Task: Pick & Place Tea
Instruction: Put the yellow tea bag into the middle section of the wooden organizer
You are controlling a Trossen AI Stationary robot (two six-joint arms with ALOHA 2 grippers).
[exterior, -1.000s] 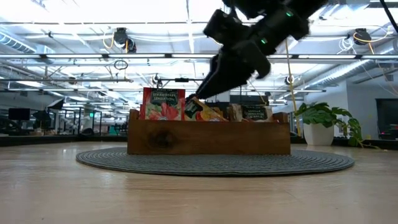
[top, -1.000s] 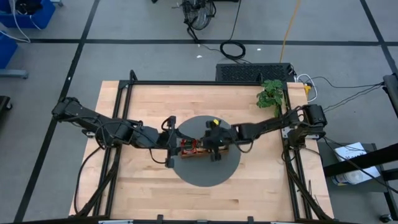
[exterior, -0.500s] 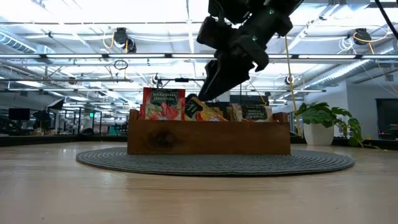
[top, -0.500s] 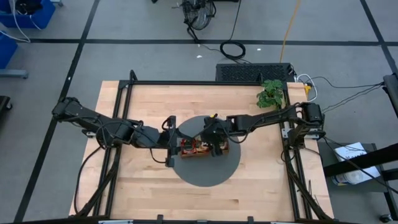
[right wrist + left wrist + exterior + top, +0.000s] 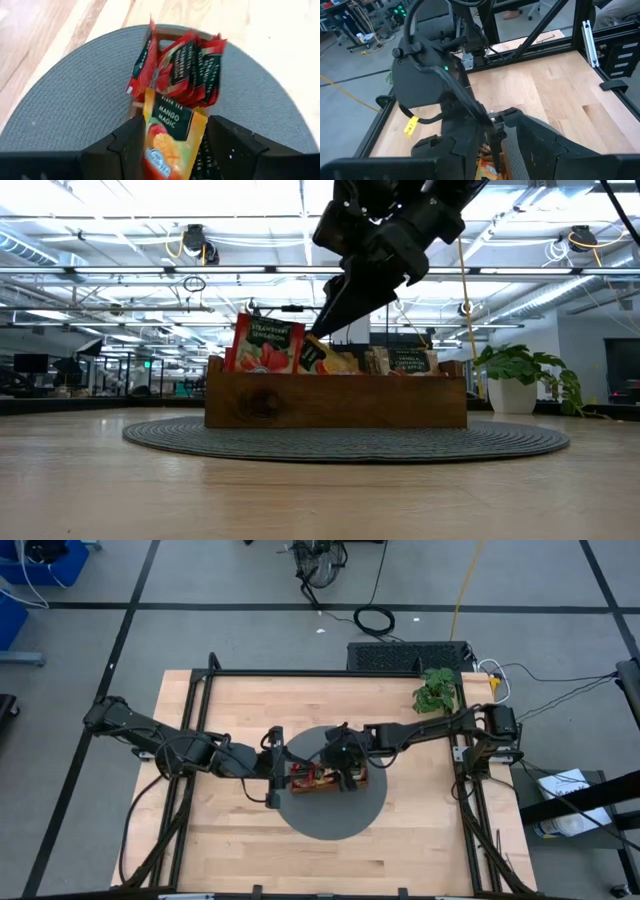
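From above, the brown wooden tray (image 5: 325,780) sits on a round grey mat (image 5: 330,812), the right gripper (image 5: 343,772) over it. At table height, red packets (image 5: 265,346) stand inside. Right wrist: fingers (image 5: 227,145) apart around the orange mango packet (image 5: 172,135). Left gripper (image 5: 272,768): cannot tell.

Wooden table (image 5: 400,840) from above, round grey mat (image 5: 330,815) at its centre, tray of tea packets (image 5: 312,778) on it — left gripper (image 5: 272,768) beside the tray, right gripper (image 5: 345,772) over it, potted plant (image 5: 436,692) at a corner.

Orange tea packet (image 5: 171,131) reads "MANGO MAGIC".
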